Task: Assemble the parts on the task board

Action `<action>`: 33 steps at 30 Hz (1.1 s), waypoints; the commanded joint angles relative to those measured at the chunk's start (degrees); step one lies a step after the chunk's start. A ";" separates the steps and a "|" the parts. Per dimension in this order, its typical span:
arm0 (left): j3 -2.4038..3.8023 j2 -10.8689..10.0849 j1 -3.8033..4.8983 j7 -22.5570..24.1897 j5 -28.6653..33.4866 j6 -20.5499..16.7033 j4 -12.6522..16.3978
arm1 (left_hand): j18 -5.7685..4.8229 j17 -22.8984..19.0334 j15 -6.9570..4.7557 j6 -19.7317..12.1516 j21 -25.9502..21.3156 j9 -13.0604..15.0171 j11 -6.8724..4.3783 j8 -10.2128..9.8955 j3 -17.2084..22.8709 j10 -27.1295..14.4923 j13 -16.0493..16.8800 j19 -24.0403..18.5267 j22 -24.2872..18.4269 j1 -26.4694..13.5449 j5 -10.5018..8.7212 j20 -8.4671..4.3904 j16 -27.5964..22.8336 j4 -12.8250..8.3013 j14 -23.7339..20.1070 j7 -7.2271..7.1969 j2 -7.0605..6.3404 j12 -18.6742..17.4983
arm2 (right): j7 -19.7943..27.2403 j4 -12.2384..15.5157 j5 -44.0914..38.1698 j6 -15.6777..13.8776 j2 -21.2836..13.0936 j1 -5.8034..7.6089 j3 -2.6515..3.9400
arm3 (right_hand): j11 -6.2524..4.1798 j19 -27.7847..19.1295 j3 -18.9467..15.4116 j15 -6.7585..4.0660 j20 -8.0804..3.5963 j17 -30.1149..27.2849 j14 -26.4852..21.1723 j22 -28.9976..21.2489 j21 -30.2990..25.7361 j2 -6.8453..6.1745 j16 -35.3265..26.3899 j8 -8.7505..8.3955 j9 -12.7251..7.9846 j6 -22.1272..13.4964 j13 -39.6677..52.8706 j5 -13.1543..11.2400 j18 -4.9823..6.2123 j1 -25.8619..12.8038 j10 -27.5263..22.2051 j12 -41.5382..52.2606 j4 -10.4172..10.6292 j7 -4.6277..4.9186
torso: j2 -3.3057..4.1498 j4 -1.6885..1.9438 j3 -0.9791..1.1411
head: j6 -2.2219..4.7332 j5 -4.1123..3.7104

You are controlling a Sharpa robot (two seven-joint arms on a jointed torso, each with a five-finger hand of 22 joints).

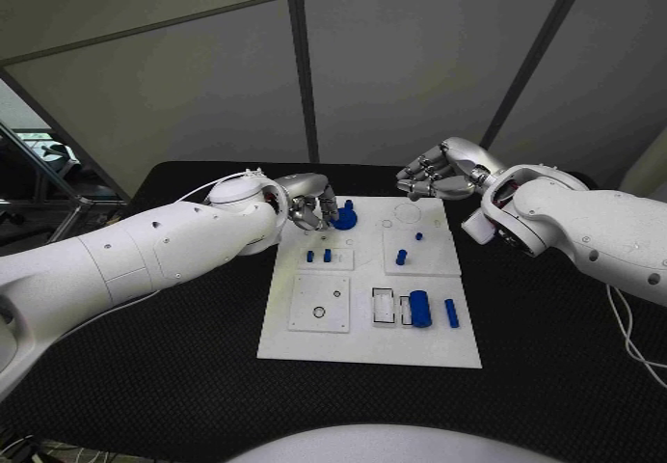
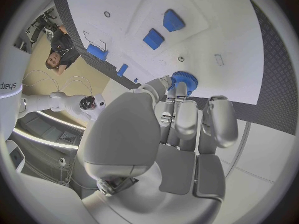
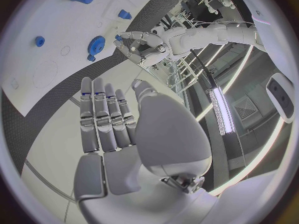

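Black and finely textured, the desk (image 1: 167, 386) carries the white task board (image 1: 368, 342) at its middle, with grey wall panels rising behind.

On the board's far left corner sits a blue gear (image 1: 345, 218), a toothed disc with a small blue piece just behind it. The left hand (image 1: 308, 204) is at this gear: in the left wrist view its fingertips (image 2: 181, 90) hold another small blue piece beside the gear, with the other fingers curled in beside them. The gear is resting on the board.

Nearer the middle of the board, two small blue pegs (image 1: 318, 257) stand side by side on a raised white square, and another blue peg (image 1: 402, 257) stands on the neighbouring square, with a tiny blue piece (image 1: 418, 235) just beyond it. Toward the near right, a blue cylinder (image 1: 420, 309) lies just right of an empty rectangular recess, and a slimmer blue pin (image 1: 452, 313) lies just beside it. A white plate with a small ring hole (image 1: 320, 311) occupies the near left.

The right hand (image 1: 434, 171) hovers above the board's far edge, well apart from the parts. It holds nothing; in the right wrist view its fingers (image 3: 102, 117) stretch out straight and close together, thumb apart.
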 commanded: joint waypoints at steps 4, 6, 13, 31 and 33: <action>0.06 -0.95 -0.04 -0.94 0.53 1.24 0.63 | -1.31 -0.09 -0.07 0.50 0.15 -0.07 0.05 -0.40 0.39 0.49 -0.02 0.28 1.43 -0.61 -0.32 -0.18 0.25 -0.03 0.29 -0.06 -0.24 -0.37 | 0.34 0.01 -0.07 0.35 -0.03 0.09 0.03 | -0.01 0.26 0.01 0.10 -0.06 -0.05 -0.37 -0.10 -0.19 0.19 -0.10 -0.08 -0.08 -0.46 -0.01 0.14 0.13 -0.36 -0.41 -0.02 -0.21 -0.03 | 0.07 -0.12 0.02 | 0.01 0.06; 0.05 -1.15 -0.12 -1.06 0.55 1.44 0.79 | -1.31 -0.09 -0.07 0.52 0.15 -0.08 0.04 -0.40 0.39 0.50 -0.02 0.28 1.44 -0.62 -0.32 -0.18 0.25 -0.03 0.29 -0.06 -0.24 -0.38 | 0.34 0.01 -0.07 0.34 -0.04 0.09 0.03 | -0.01 0.26 0.01 0.10 -0.06 -0.05 -0.37 -0.10 -0.19 0.19 -0.10 -0.08 -0.08 -0.46 -0.01 0.14 0.13 -0.36 -0.41 -0.02 -0.21 -0.03 | 0.09 -0.10 0.00 | -0.05 0.00; 0.05 -1.46 -0.36 -1.18 0.78 2.64 0.94 | -1.28 -0.30 -0.12 0.74 0.01 -0.12 -0.01 -0.53 0.34 0.82 -0.02 0.22 1.38 -0.92 -0.43 -0.20 0.21 -0.03 0.25 -0.14 -0.46 -0.65 | 0.34 0.01 -0.07 0.34 -0.05 0.08 0.03 | -0.01 0.26 0.01 0.10 -0.06 -0.05 -0.37 -0.10 -0.19 0.19 -0.10 -0.08 -0.08 -0.46 -0.01 0.14 0.13 -0.36 -0.41 -0.02 -0.21 -0.03 | 0.08 -0.11 0.02 | -0.03 -0.02; 0.01 -1.09 -1.02 -1.57 0.93 4.21 0.11 | -1.22 -0.46 -0.14 0.88 -0.23 -0.14 -0.05 -0.57 0.31 1.00 -0.01 0.13 1.23 -1.09 -0.54 -0.22 0.15 -0.01 0.20 -0.17 -0.51 -0.78 | 0.36 0.05 -0.07 0.35 -0.06 0.08 0.03 | -0.01 0.26 0.01 0.10 -0.06 -0.05 -0.37 -0.10 -0.19 0.19 -0.10 -0.08 -0.08 -0.46 -0.01 0.14 0.13 -0.36 -0.41 -0.02 -0.21 -0.03 | 0.13 -0.06 0.01 | -0.18 -0.06; 0.01 -1.00 -1.05 -1.62 0.93 4.36 0.02 | -1.21 -0.52 -0.14 0.91 -0.29 -0.14 -0.05 -0.58 0.30 1.04 -0.01 0.10 1.19 -1.11 -0.55 -0.22 0.13 0.00 0.18 -0.17 -0.51 -0.80 | 0.36 0.05 -0.08 0.36 -0.04 0.08 0.03 | -0.01 0.26 0.01 0.10 -0.06 -0.05 -0.37 -0.10 -0.19 0.19 -0.10 -0.08 -0.08 -0.46 -0.01 0.14 0.13 -0.36 -0.41 -0.02 -0.21 -0.03 | 0.13 -0.06 0.02 | -0.21 -0.05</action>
